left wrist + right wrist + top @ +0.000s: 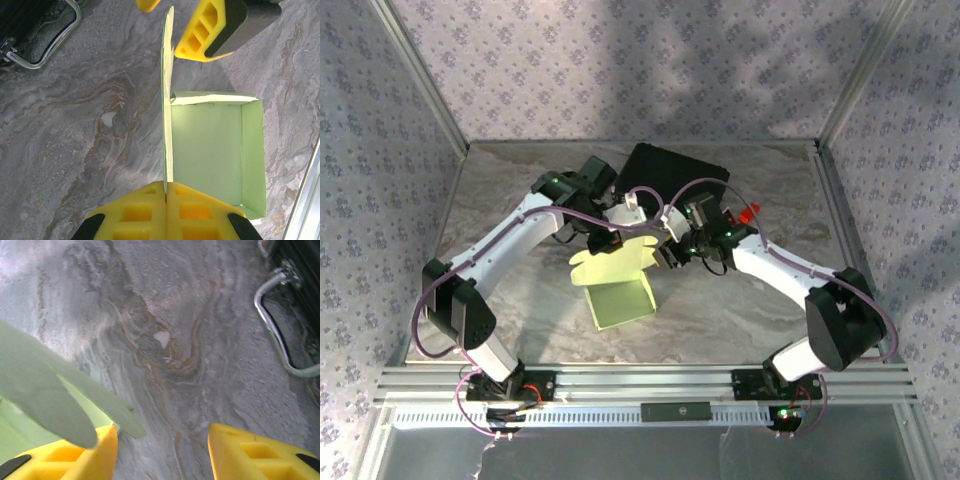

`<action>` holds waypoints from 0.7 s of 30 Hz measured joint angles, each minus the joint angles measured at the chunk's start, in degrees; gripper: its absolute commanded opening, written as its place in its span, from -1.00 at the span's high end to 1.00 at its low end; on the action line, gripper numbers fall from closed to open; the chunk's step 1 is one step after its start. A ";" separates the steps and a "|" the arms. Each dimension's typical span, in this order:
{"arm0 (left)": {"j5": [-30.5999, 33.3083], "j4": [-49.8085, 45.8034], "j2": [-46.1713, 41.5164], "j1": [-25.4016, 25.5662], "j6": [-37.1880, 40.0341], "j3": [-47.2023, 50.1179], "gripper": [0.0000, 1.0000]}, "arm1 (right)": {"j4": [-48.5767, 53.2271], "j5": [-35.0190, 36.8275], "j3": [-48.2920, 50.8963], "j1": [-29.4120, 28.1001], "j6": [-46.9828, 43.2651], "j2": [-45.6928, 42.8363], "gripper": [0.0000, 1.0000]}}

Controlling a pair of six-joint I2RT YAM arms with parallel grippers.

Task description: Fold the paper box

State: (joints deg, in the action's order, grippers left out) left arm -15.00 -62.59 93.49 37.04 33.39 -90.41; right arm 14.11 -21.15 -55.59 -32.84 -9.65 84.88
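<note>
left fingers closed, pinching the edge of the paper box's upright flap. the open tray rests on the surface just beside them. right fingers open, standing either side of the flap's far end, no pinch.

risks: the card is thin. if my right fingers close off-line or push while my left ones hold, the flap may buckle or crease away from its fold. a pull could drag the tray, since nothing pins it. the black case sits just beyond my fingers, and its metal handle could snag.

unclear: a rounded tab blurs across my right view. can't tell whether my right fingers touch the card. tuck slots not made out.
</note>
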 measured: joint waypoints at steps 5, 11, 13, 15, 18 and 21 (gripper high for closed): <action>-0.02 0.04 0.42 -0.28 1.33 0.00 1.00 | 0.42 -2.29 -0.35 -1.25 -1.36 0.00 0.02; -0.02 0.22 0.92 -0.28 2.19 -0.02 1.00 | 1.97 -2.69 -4.61 -1.57 -2.97 3.98 0.14; 0.00 0.22 0.92 -0.28 2.34 -0.02 1.00 | 2.14 -2.71 -4.70 -1.81 -3.32 4.17 0.20; 0.02 0.31 0.92 -0.28 2.60 -0.02 1.00 | 2.67 -2.80 -4.92 -1.99 -3.56 4.17 0.30; 0.02 1.09 0.92 -0.28 2.80 -0.02 1.00 | 3.80 -3.19 -6.01 -2.21 -3.89 4.52 0.44; 0.22 1.33 0.92 -0.28 3.06 -0.02 1.00 | 4.09 -3.37 -6.60 -2.34 -3.93 4.83 0.54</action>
State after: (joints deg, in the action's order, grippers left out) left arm -14.79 -61.25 94.41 36.75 36.45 -90.43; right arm 18.20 -24.51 -62.19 -35.18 -13.58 89.71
